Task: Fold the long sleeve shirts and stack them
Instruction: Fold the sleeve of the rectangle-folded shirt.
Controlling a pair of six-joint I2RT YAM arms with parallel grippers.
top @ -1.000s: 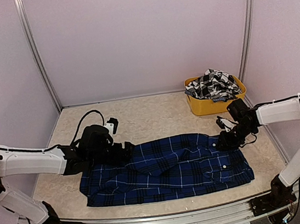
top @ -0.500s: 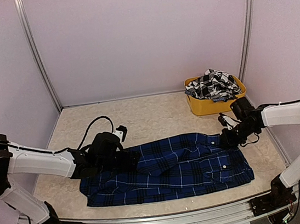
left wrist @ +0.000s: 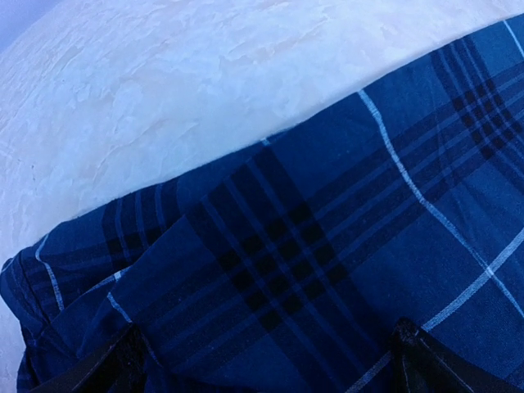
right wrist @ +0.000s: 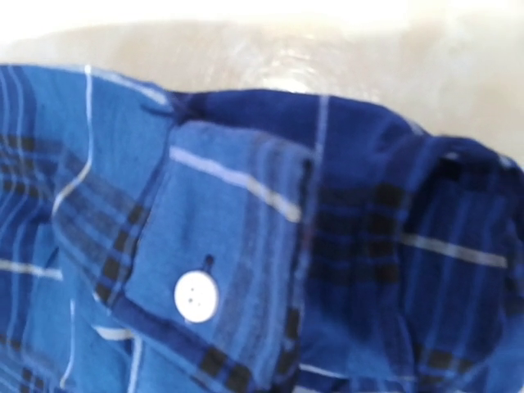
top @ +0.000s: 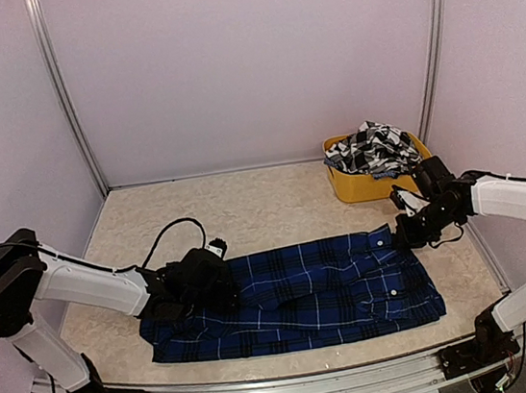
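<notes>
A royal blue plaid long sleeve shirt (top: 305,297) lies spread across the near half of the table. My left gripper (top: 224,281) rests low over its left part. In the left wrist view its two dark fingertips (left wrist: 123,360) stand wide apart, open, with blue cloth (left wrist: 327,246) beneath them. My right gripper (top: 406,234) is at the shirt's far right corner, shut on that edge. The right wrist view is filled with a buttoned flap (right wrist: 196,295) of the shirt, and the fingers are hidden there. A black-and-white checked shirt (top: 373,148) lies bunched in the tub.
The yellow plastic tub (top: 364,186) stands at the back right, just behind my right arm. Bare beige tabletop (top: 264,206) stretches behind the blue shirt. Pale walls and metal posts (top: 67,96) close in the back and sides. A black cable (top: 166,236) loops off the left arm.
The right gripper shut on the shirt's far right corner and lifted it. The left gripper came down over the cloth, staying open.
</notes>
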